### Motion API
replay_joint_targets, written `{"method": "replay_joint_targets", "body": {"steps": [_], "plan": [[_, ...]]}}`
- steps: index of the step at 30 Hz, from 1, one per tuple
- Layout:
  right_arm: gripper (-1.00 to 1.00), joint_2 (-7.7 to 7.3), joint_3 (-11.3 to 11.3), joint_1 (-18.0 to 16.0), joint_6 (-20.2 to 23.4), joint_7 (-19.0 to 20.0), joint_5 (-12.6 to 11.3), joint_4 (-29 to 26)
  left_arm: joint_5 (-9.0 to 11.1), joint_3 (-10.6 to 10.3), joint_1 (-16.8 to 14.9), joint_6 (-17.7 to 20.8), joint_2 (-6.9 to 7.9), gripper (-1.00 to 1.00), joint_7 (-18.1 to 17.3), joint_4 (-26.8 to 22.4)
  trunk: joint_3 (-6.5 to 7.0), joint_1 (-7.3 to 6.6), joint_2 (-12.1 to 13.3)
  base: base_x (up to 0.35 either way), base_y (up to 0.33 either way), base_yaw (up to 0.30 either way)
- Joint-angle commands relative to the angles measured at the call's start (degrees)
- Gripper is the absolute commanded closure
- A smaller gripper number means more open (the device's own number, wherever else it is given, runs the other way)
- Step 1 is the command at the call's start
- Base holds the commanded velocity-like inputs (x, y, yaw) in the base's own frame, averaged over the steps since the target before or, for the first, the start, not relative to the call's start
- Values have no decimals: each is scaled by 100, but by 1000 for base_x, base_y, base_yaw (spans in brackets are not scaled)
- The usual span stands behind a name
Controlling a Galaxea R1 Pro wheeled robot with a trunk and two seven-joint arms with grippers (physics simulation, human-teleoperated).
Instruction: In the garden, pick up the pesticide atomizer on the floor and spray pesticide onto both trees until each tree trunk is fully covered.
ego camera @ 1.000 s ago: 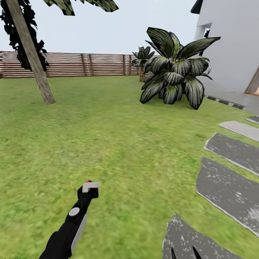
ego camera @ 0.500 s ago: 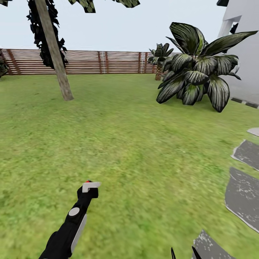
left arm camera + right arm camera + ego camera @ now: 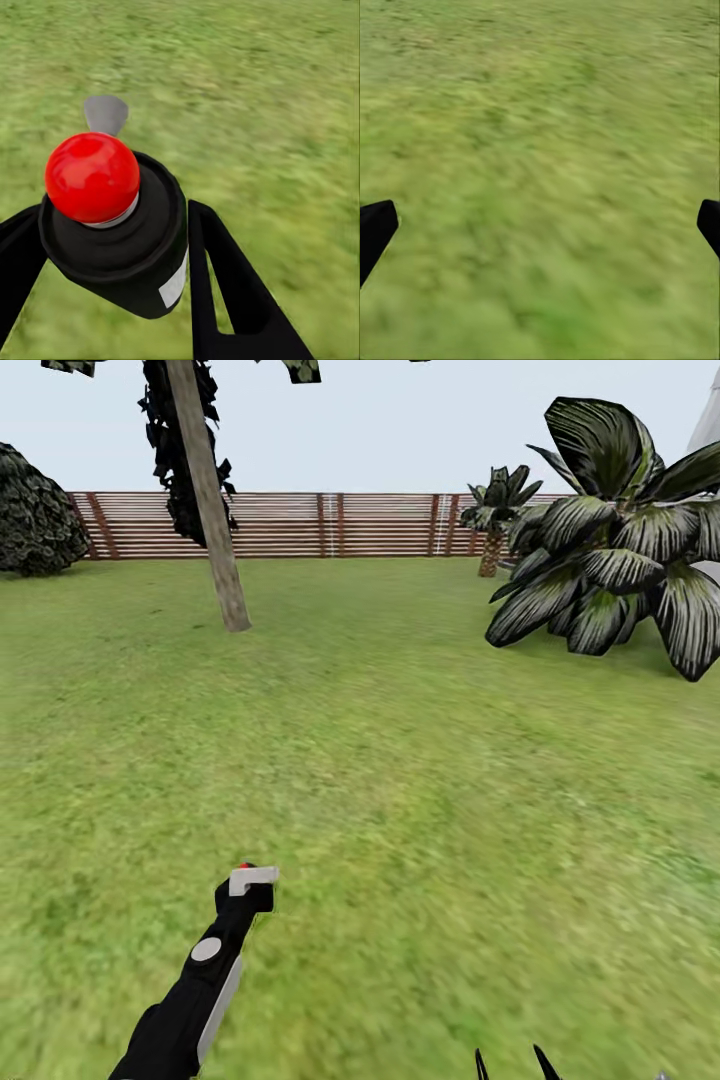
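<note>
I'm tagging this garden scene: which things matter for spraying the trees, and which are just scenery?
For the job:
- black pesticide atomizer with red ball top, held in the left hand
- leaning grey-brown tree trunk

Just scenery:
- broad-leaved striped plant
- round dark bush
- brown slatted wooden fence

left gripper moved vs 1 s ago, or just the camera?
No. The left gripper sits at the same spot in the head view, shut on the sprayer. The tree trunk and fence slid right: the camera turned.
</note>
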Motion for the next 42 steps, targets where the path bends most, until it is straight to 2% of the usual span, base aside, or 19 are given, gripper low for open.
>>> {"method": "replay_joint_targets", "body": {"steps": [1, 42], "plan": [[-100, 0, 0, 0, 0, 0, 1, 0, -1, 0, 0, 0, 0, 100, 1, 0, -6, 0, 0, 242, 227, 225], [-100, 0, 9, 0, 0, 0, 1, 0, -1, 4, 0, 17, 0, 100, 0, 0, -240, 0, 0, 249, 221, 225]]}}
